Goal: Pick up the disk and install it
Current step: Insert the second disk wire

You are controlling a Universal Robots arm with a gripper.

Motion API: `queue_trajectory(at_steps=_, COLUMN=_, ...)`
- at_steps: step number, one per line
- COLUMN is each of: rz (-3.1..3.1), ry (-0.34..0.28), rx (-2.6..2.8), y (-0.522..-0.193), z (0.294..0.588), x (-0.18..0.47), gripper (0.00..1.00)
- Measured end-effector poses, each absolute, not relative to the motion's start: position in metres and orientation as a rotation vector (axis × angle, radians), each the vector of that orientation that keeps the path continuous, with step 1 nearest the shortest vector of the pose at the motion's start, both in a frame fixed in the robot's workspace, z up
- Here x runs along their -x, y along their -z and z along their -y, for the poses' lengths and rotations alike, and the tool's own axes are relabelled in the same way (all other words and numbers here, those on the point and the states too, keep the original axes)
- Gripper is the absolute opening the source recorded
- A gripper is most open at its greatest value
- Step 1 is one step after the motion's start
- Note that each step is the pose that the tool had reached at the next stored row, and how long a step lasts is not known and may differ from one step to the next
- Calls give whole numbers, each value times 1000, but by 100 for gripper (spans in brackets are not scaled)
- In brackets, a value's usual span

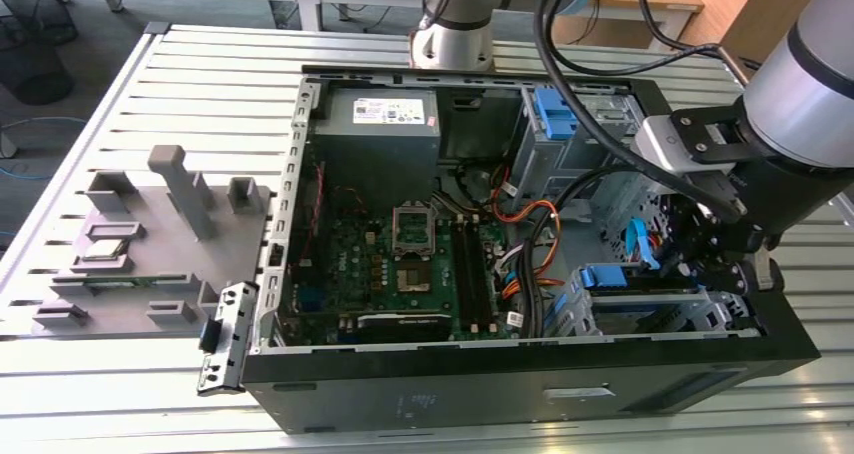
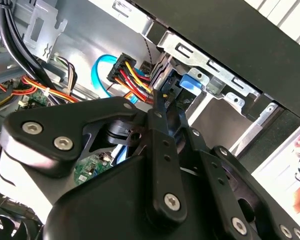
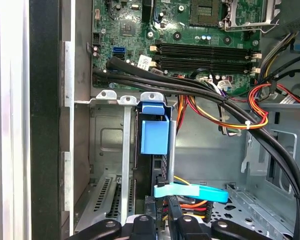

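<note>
**A:** Where is the disk (image 3: 154,135)?

**B:** In the drive cage (image 3: 107,145), at the corner of the open computer case (image 1: 534,384) on the exterior view's right. It stands on edge between the cage's metal rails. In the first wrist view I see it edge-on, a thin dark slab with its blue bracket tab on top.

**A:** Which way does its long axis run?

**B:** From the blue tab, which faces the motherboard (image 3: 190,30), back toward the end where the cables sit, near the hand (image 2: 159,102).

**A:** And the hand itself?

**B:** It is down inside the case at that cabled end. It is slightly open.

**A:** What crowds it?

**B:** A light-blue flat cable (image 3: 190,192) crosses just beside the disk's end, with red, yellow and orange wires (image 3: 190,204) under it. A thick black cable bundle (image 3: 200,92) sweeps across between the cage and the motherboard. The arm (image 1: 814,84) reaches in over the case wall.

**A:** Anything else inside?

**B:** A grey power supply box (image 1: 380,114) in the far corner, and another blue bracket (image 1: 550,112) near it.

**A:** And the surroundings?

**B:** The case lies on its side on a slatted metal bench (image 1: 200,64). A grey fixture (image 1: 147,244) with small parts sits right beside it, on the exterior view's left. Beyond the bench there is a grey floor and a black wire basket (image 1: 34,44).
</note>
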State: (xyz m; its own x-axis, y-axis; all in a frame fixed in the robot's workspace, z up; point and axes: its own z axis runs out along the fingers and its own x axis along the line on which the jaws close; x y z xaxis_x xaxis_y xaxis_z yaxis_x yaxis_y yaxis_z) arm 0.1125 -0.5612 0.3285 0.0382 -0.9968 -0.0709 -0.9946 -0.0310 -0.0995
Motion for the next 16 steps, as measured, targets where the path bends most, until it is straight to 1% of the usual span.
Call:
queue_trajectory(at_steps=5, rz=-2098, ry=27, rx=2172, y=-333, z=561, x=-112, gripper=25)
queue_trajectory(at_steps=16, rz=-2098, ry=27, rx=2172, y=-359, z=561, x=-112, gripper=25)
